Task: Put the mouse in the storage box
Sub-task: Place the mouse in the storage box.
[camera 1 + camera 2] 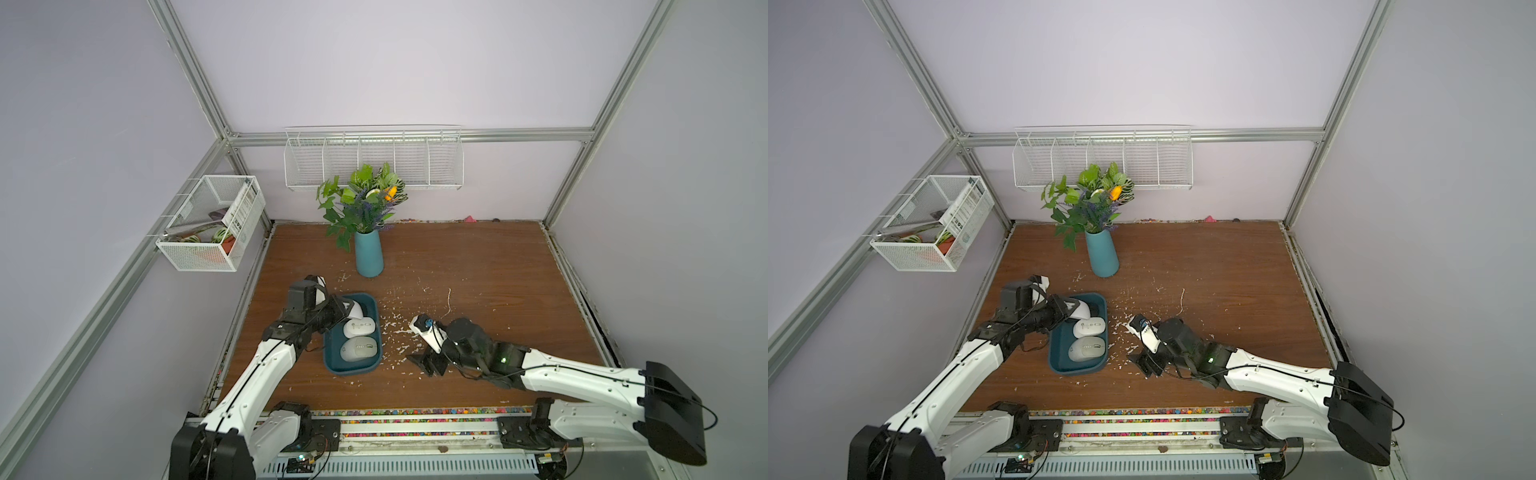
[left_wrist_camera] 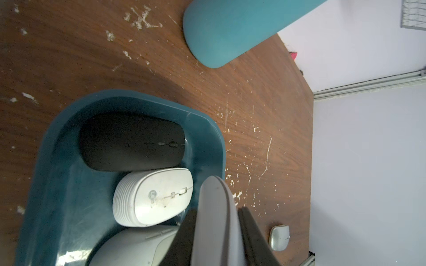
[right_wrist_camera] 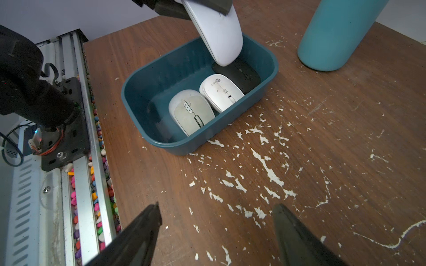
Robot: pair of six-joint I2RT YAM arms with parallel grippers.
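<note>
white mouse (image 3: 219,39) over storage box (image 3: 161,76)

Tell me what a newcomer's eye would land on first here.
The left fingers pinch a pale mouse, tilted nose-down over the far end of the storage box near the table's left edge. Three mice lie inside it: a black mouse, a white mouse and a grey mouse. The right fingers stand open and empty over the scuffed wood beside the box.
</note>
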